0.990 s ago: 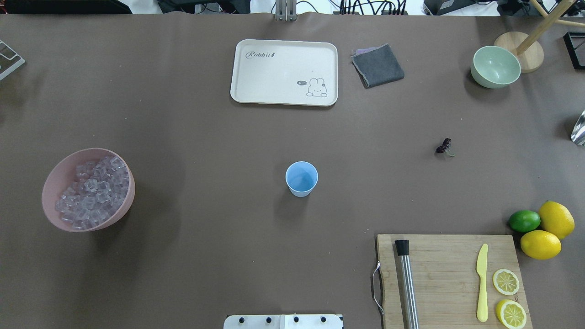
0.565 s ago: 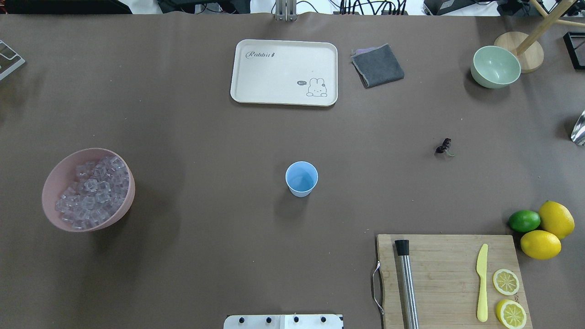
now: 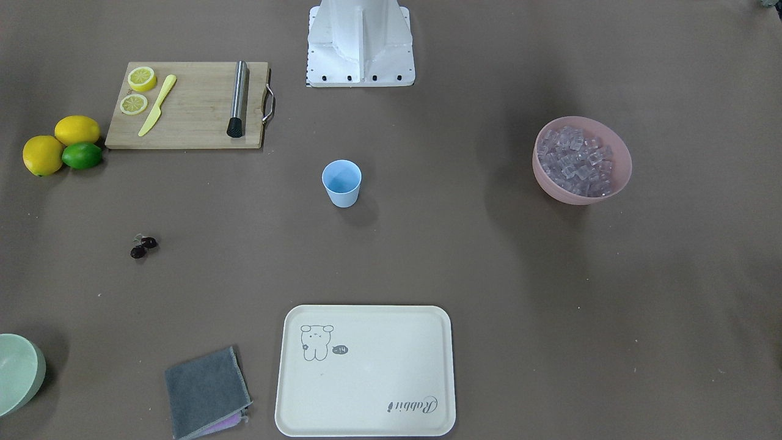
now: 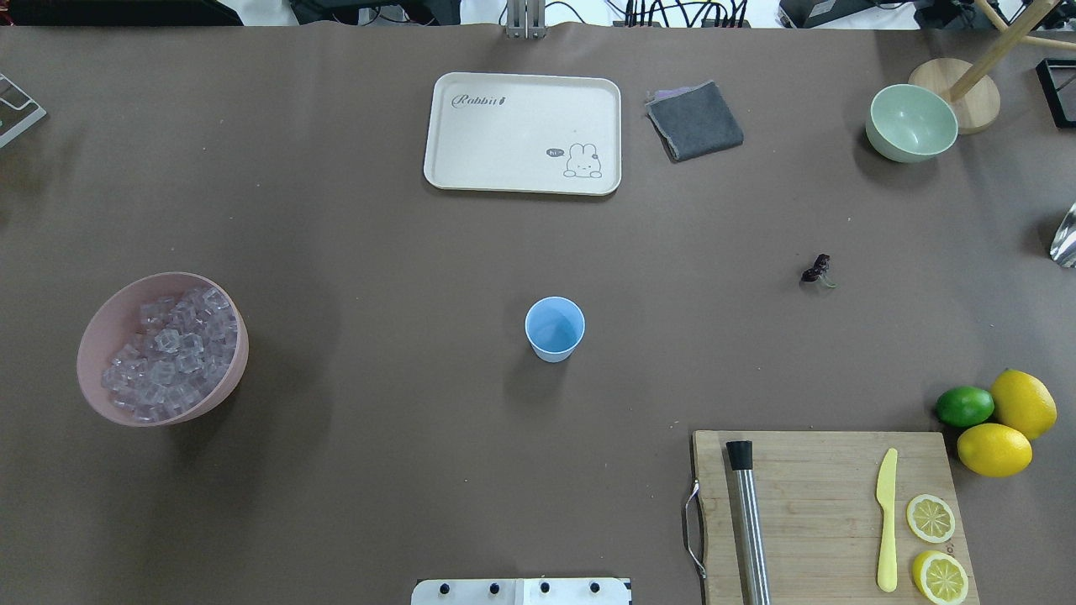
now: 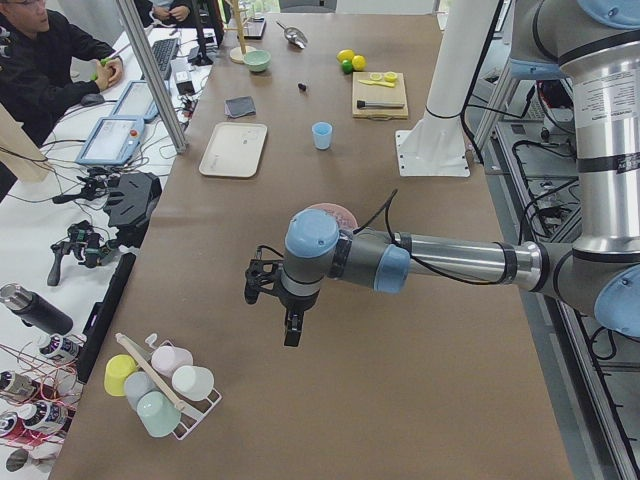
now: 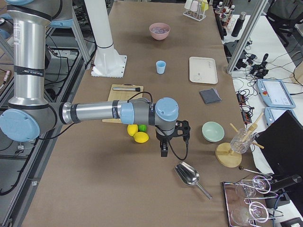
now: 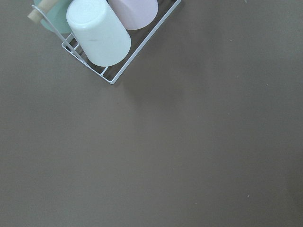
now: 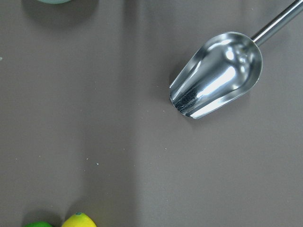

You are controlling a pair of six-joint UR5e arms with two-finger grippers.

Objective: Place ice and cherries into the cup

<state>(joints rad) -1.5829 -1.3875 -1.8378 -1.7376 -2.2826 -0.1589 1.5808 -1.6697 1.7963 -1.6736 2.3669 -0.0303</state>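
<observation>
The cup [image 4: 555, 328] is empty; ice [image 4: 168, 353] at 9 o'clock, cherries [image 4: 817, 270] at 3. My left hand [image 5: 290, 335] and right hand [image 6: 164, 152] are empty; I cannot tell whether either is open or closed.

A robotics lab is shown. A robot arm [image 5: 440, 262] is stretched over a long counter [image 4: 378, 252] covered in brown sheeting, on which a white pedestal [image 3: 360, 36] is set. Teach pendants [image 6: 274, 92], cable bundles [image 4: 672, 13] and aluminium posts [image 5: 150, 70] are ranged alongside, and a person [image 5: 40, 50] is seated at a keyboard [image 5: 160, 52].
</observation>
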